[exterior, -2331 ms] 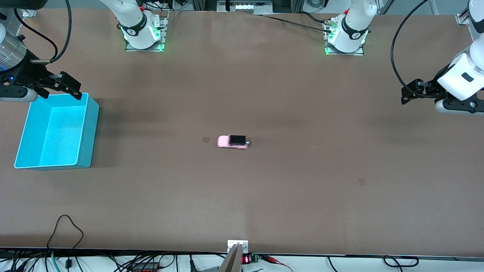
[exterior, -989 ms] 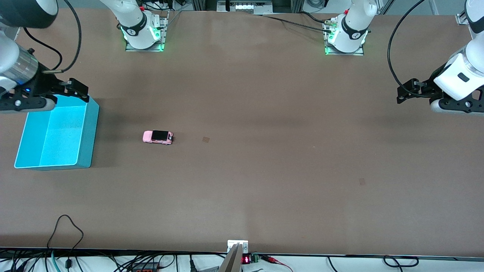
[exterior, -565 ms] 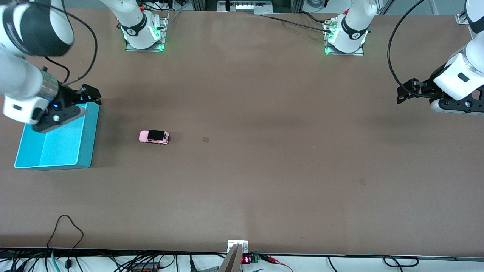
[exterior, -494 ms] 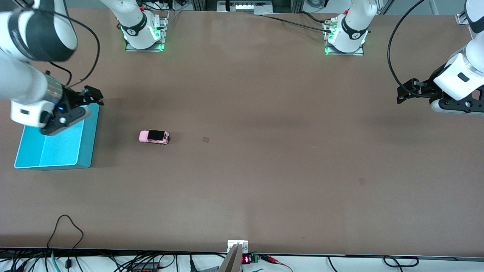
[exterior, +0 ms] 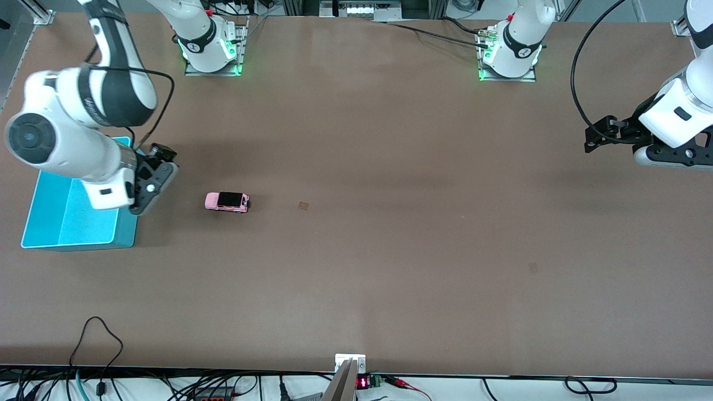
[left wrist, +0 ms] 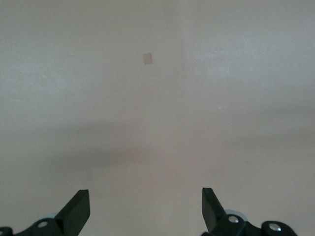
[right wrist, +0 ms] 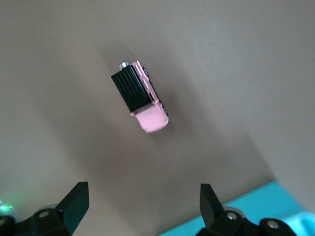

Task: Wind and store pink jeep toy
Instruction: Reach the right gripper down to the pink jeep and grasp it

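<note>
Pincers, right (right wrist: 140, 206) and left (left wrist: 145, 209), gape empty, fingertips cropped; pink jeep toy (exterior: 227, 201) untouched.

the front view looks down from high across the table (exterior: 390, 250), facing both arm bases along its top edge and taking in the whole surface. each wrist view looks down past its own fingertips, from well above the tabletop. the right wrist view shares the pink jeep toy (right wrist: 140, 96) and blue bin (right wrist: 246, 211) with the front view.

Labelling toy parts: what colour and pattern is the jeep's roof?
Black with fine ribs, on the pink jeep toy; clearest in the right wrist view.
</note>
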`<state>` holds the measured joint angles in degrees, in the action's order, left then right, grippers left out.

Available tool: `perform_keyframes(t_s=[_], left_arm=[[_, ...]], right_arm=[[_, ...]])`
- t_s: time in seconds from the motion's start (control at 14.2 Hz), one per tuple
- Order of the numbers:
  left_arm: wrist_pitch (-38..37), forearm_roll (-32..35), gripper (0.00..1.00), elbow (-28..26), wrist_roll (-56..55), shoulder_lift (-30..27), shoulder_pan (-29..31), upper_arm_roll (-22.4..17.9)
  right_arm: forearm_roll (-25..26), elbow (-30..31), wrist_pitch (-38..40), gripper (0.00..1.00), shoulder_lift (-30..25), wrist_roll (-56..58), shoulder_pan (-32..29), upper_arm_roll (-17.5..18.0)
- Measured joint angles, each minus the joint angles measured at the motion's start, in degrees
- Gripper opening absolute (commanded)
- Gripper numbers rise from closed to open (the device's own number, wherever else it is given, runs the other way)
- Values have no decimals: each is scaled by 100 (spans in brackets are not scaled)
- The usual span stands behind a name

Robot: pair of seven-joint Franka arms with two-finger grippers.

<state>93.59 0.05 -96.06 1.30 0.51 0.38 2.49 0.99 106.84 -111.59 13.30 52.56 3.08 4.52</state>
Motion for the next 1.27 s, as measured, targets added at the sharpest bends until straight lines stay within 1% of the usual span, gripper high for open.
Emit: perform_keyframes(t_s=[0.28, 0.57, 0.99, 1.27], left_arm=[[-19, 0, 100, 0, 0, 0, 0, 0], [-21, 0, 100, 0, 0, 0, 0, 0], [-21, 0, 100, 0, 0, 0, 0, 0], [-21, 0, 100, 0, 0, 0, 0, 0]], right_arm=[[-299, 987, -1695, 100, 67, 889, 10, 131], [-322, 1526, -2879, 100, 339, 1309, 11, 232], [-322, 1731, -3909, 100, 847, 1383, 9, 393], [-322, 1910, -4309, 100, 1039, 1385, 10, 450]])
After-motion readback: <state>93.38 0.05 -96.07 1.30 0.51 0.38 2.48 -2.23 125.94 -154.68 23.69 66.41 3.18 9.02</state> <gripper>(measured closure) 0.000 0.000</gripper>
